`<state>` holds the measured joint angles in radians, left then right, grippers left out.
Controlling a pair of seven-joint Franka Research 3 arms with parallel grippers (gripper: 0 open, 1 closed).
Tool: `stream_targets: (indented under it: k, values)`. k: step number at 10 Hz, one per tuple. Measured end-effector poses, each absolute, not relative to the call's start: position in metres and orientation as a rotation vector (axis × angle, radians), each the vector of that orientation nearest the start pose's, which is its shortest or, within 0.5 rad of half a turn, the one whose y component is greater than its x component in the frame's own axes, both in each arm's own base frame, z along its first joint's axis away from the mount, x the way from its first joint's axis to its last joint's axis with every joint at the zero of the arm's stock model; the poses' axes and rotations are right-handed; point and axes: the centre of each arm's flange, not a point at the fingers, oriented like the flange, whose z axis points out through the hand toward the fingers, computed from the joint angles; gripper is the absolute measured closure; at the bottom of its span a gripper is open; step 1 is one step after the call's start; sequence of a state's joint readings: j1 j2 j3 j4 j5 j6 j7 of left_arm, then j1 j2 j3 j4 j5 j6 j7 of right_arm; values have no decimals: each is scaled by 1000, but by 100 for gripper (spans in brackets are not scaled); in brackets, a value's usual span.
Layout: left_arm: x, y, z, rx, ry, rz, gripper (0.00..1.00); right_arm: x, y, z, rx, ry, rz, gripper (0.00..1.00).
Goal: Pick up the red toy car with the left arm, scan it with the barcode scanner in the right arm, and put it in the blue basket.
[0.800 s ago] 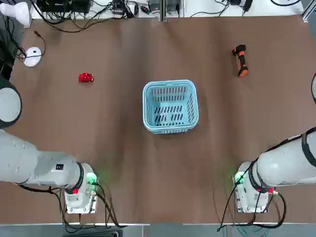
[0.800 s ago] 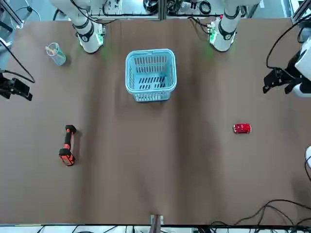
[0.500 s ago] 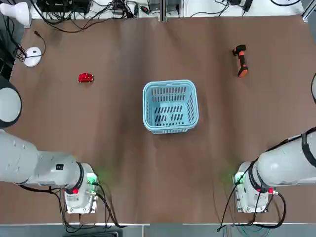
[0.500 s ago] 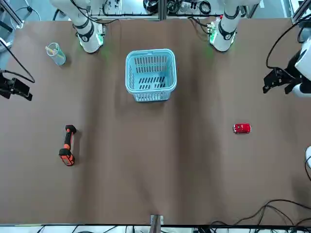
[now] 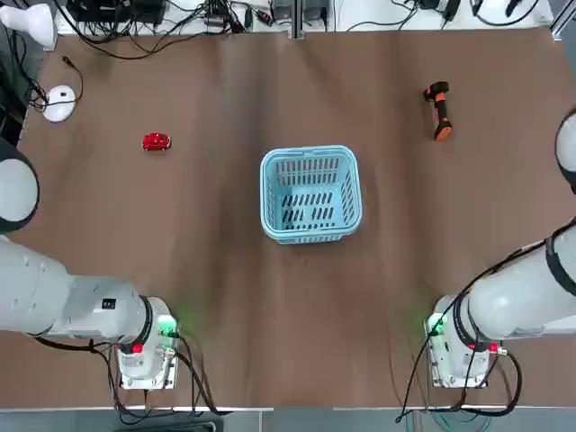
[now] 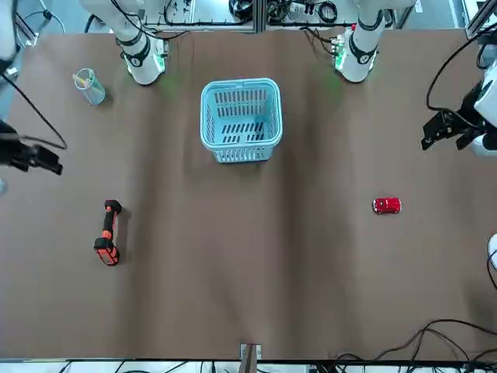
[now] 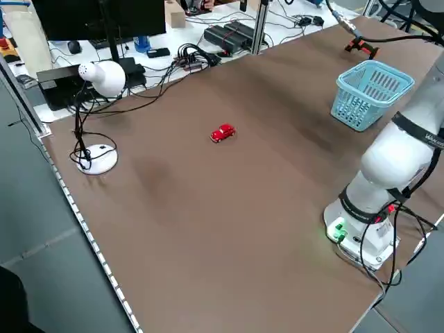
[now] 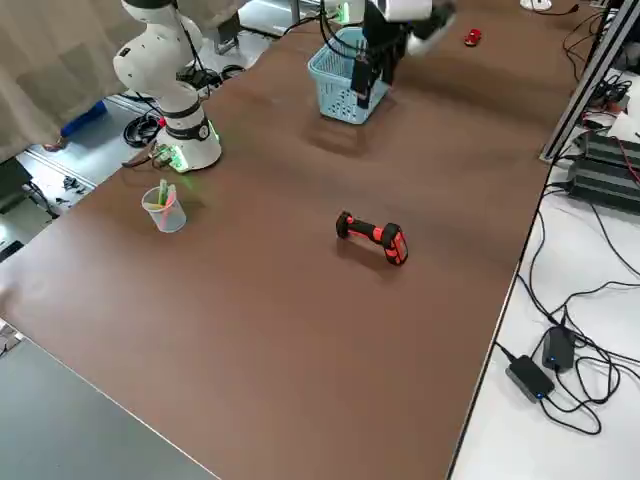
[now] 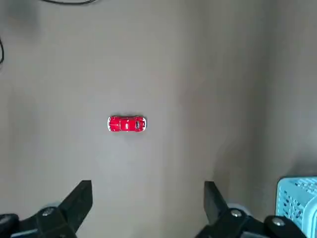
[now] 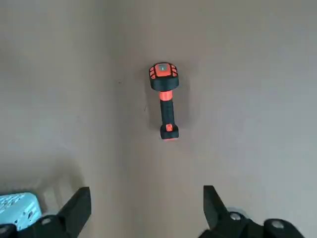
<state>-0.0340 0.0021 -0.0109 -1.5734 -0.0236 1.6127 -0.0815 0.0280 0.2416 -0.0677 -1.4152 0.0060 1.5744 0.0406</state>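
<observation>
The red toy car (image 5: 157, 141) (image 6: 387, 205) (image 7: 223, 132) lies on the brown table's far left part. My left gripper (image 6: 444, 129) (image 9: 147, 188) hangs open above the table, short of the car (image 9: 127, 124), with nothing between its fingers. The orange-and-black barcode scanner (image 5: 439, 111) (image 6: 109, 233) (image 8: 373, 236) lies on its side at the far right. My right gripper (image 6: 37, 157) (image 10: 146, 191) is open and raised, short of the scanner (image 10: 165, 99). The blue basket (image 5: 310, 153) (image 6: 241, 84) stands in the middle with nothing in it.
A clear plastic cup (image 6: 89, 85) (image 8: 165, 210) stands near the right arm's base (image 5: 459, 355). A white desk lamp's base (image 5: 59, 103) (image 7: 97, 158) sits at the far left corner. Cables and boxes (image 5: 135, 18) line the far edge.
In the front view my right gripper has shifted a little inward over the table and toward the scanner's side. The left gripper, car, scanner and basket stay put.
</observation>
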Motion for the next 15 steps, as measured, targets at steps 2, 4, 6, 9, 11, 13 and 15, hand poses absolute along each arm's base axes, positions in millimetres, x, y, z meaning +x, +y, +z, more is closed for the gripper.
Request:
stream_targets:
  k: [2,4,6,9,11,13,15]
  values:
    - [558,-18,619,-3162,-157,-29,1,645,-13,511,-3151,117,172,0]
    - [554,-1,608,-3142,-413,-41,1,653,-13,495,-3153,116,169,0]
    - [547,5,587,-3079,-773,-48,1,659,-12,483,-3154,114,175,0]
    - [544,13,533,-2922,-1234,-11,1,674,-14,444,-3159,118,187,0]
    - [541,20,489,-2819,-1465,-23,0,681,-14,426,-3161,120,184,0]
    - [533,38,437,-2709,-1657,-19,0,683,-15,423,-3163,120,165,0]
    - [539,44,386,-2604,-1787,8,0,694,-22,397,-3170,11,71,0]
